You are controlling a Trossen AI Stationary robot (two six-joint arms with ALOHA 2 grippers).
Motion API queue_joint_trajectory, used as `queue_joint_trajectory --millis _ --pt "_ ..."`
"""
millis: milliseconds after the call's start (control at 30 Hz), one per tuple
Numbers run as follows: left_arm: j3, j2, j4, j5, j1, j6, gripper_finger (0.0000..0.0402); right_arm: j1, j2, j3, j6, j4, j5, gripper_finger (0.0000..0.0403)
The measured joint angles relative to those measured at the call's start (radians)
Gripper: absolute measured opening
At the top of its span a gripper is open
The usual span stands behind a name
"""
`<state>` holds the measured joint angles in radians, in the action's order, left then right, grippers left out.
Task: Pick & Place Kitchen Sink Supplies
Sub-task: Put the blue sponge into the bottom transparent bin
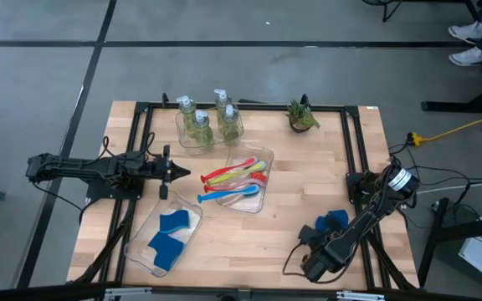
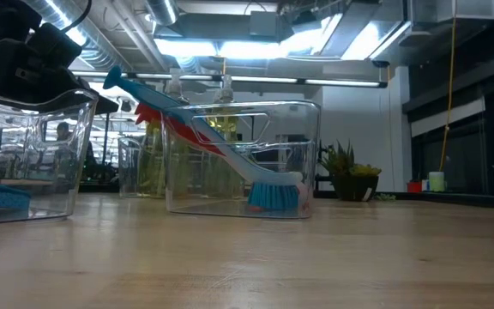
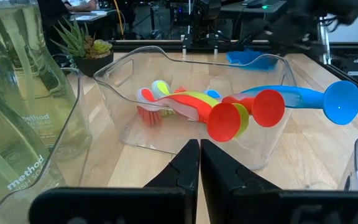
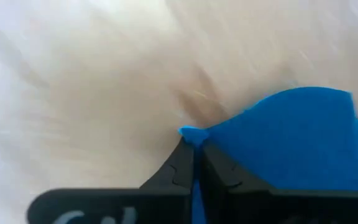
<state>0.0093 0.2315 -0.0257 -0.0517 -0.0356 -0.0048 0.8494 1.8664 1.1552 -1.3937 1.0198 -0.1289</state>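
Note:
Four pump bottles [image 1: 203, 124] stand in a clear tray at the table's far side. Red, blue and yellow-green brushes [image 1: 234, 180] lie in a second tray [image 1: 262, 159], their round handle ends [image 3: 229, 121] over its wall. Blue sponge pieces [image 1: 170, 234] lie in a third tray near the left front. My left gripper [image 1: 182, 173] is shut and hovers just left of the brush tray. My right gripper [image 1: 318, 234], at the right front, is shut on another blue sponge [image 1: 335, 221]. My right gripper pinches the blue sponge between its two fingers at a pointed corner of its edge [image 4: 192, 133]. The rest of the sponge [image 4: 291, 143] spreads out to one side past the fingers. I cannot tell if it is lifted clear of the table.
A small potted plant [image 1: 301, 117] stands at the far right of the table. A black metal frame [image 1: 241, 106] runs along the table's edges. Bare wood [image 1: 249, 251] lies between the sponge tray and my right gripper. Cables hang off the right side.

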Motion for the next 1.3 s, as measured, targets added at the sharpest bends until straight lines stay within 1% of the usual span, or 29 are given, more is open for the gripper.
queue_joint_trajectory --millis 167,267,367,467,567,667,733,833,1033,1233,1300 --pt "0.0 0.0 0.0 0.0 0.0 0.0 0.0012 -0.008 0.0 0.103 0.119 -0.035 -0.077 0.0007" --pt "0.0 0.0 0.0 0.0 0.0 0.0 0.0012 -0.028 0.0 0.164 0.207 -0.071 -0.092 0.0007" --pt "0.0 0.0 0.0 0.0 0.0 0.0 0.001 -0.056 0.0 0.218 0.336 -0.166 -0.095 0.0007" --pt "0.0 0.0 0.0 0.0 0.0 0.0 0.0008 -0.09 0.0 0.242 0.542 -0.34 -0.094 0.0007" --pt "0.0 0.0 0.0 0.0 0.0 0.0 0.001 -0.124 0.0 0.255 0.788 -0.535 -0.042 0.0007" --pt "0.0 0.0 0.0 0.0 0.0 0.0 0.0012 -0.157 0.0 0.256 1.011 -0.711 0.056 0.0007" --pt "0.0 0.0 0.0 0.0 0.0 0.0 0.0013 -0.177 0.0 0.256 1.142 -0.799 0.126 0.0007" --pt "0.0 0.0 0.0 0.0 0.0 0.0 0.0011 -0.207 0.0 0.256 1.299 -0.882 0.207 0.0007" --pt "0.0 0.0 0.0 0.0 0.0 0.0 0.0009 -0.284 0.0 0.256 1.524 -1.034 0.355 0.0007" --pt "0.0 0.0 0.0 0.0 0.0 0.0 0.0013 -0.352 -0.001 0.256 1.64 -1.206 0.373 0.0008" --pt "0.0 0.0 0.0 0.0 0.0 0.0 0.0012 -0.376 0.005 0.256 1.661 -1.278 0.406 0.0011"
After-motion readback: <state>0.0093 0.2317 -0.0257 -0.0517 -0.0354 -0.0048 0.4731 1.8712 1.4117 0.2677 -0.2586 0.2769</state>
